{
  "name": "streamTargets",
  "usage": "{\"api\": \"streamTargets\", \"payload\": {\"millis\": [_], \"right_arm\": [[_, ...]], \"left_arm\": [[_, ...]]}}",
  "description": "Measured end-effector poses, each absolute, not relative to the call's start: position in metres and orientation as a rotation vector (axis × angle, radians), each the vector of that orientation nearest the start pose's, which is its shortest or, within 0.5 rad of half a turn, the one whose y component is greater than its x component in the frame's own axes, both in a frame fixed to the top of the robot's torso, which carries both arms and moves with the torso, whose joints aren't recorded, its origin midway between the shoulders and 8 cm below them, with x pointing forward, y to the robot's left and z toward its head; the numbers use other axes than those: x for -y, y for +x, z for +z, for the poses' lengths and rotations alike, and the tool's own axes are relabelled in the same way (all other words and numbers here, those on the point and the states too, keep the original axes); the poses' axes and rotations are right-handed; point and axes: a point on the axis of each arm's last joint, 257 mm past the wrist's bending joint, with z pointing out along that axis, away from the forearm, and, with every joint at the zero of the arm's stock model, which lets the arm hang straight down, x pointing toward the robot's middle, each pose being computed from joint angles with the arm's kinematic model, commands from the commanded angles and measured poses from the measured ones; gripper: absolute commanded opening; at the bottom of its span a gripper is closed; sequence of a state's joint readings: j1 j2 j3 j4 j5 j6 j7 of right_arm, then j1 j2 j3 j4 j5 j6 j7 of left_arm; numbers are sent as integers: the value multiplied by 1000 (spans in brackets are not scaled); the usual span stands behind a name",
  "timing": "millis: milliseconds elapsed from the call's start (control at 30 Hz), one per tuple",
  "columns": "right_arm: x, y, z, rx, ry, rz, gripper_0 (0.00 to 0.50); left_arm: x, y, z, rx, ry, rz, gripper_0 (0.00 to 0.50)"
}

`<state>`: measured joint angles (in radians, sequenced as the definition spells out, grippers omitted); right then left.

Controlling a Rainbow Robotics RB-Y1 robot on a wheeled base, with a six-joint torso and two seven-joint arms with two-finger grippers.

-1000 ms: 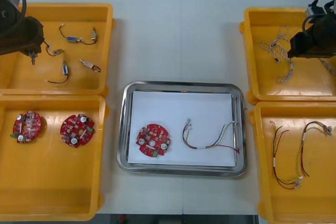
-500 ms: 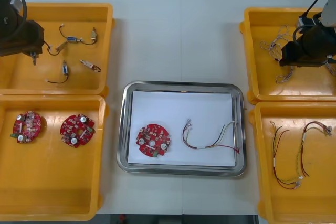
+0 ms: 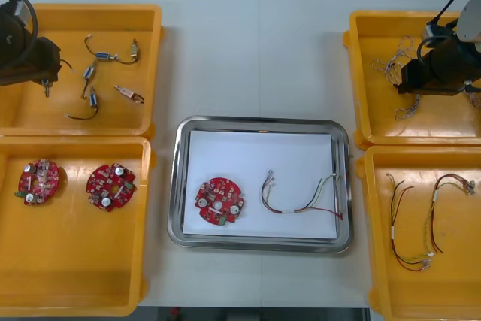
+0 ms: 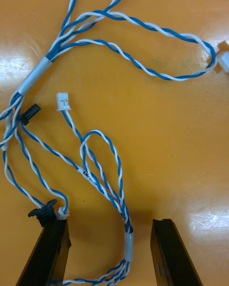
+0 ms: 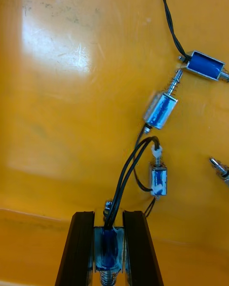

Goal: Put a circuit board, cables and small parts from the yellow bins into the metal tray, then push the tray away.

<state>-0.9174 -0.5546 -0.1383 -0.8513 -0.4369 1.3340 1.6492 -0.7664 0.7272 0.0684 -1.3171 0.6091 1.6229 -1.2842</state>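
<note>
At the far left, the left gripper [image 3: 46,80] hangs over the far left yellow bin [image 3: 154,35], close to that bin's outer side. In the left wrist view its fingers [image 5: 81,248] are drawn in tight on a small metal part with a blue body [image 5: 109,245], pinched between them, and a black cable [image 5: 126,171] loops away from it across the bin floor. More small metal parts [image 3: 93,99] on black leads lie loose in the same bin, out beyond the fingertips.

The near left yellow bin [image 3: 75,276] holds two round red circuit boards [image 3: 110,186], side by side but apart.

In the middle sits the metal tray [image 3: 259,121], white inside. A round red circuit board [image 3: 219,202] lies in its left half, and a red and yellow cable [image 3: 301,204] lies curled in its right half, clear of the board.

Over the far right yellow bin [image 3: 355,73] is the right gripper [image 3: 409,84]. Its fingers [image 4: 50,252] stand wide apart and grip nothing. They are down over the twisted blue and white cable [image 4: 102,171], and a strand of it runs through the gap between them. The rest of the cable sprawls over the bin floor.

The near right yellow bin [image 3: 376,261] holds red and yellow cables [image 3: 409,231], lying loose.
</note>
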Motion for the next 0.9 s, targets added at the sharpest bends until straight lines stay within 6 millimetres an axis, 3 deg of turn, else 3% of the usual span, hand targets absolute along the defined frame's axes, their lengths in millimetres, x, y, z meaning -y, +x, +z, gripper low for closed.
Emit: {"api": "streamTargets", "payload": {"millis": [233, 300, 467, 533, 567, 600, 633, 733, 767, 800, 900], "right_arm": [[379, 610, -215, -2607, 107, 19, 491], [379, 610, -215, -2607, 107, 21, 461], [378, 612, -216, -2598, 109, 32, 451], [377, 612, -216, -2597, 109, 36, 451], [377, 612, -216, -2597, 109, 38, 451], [376, 612, -216, -2596, 109, 40, 433], [376, 612, -216, -2596, 108, 44, 410], [373, 611, -215, -2596, 105, 60, 181], [371, 611, -215, -2595, 102, 67, 45], [370, 611, -215, -2594, 101, 72, 0], [369, 609, -216, -2593, 97, 76, 0]], "left_arm": [[-400, 569, -155, -2579, -286, -4, 0], [-401, 570, -160, -2582, -286, 1, 0], [-401, 570, -161, -2583, -286, 6, 12], [-401, 570, -161, -2583, -286, 7, 117], [-401, 570, -161, -2583, -286, 7, 207], [-401, 570, -161, -2583, -287, 7, 266], [-402, 570, -161, -2584, -287, 8, 289], [-402, 570, -162, -2584, -288, 9, 381], [-402, 570, -162, -2584, -288, 9, 408], [-402, 570, -162, -2584, -288, 9, 423], [-402, 570, -162, -2584, -288, 9, 454]]}}
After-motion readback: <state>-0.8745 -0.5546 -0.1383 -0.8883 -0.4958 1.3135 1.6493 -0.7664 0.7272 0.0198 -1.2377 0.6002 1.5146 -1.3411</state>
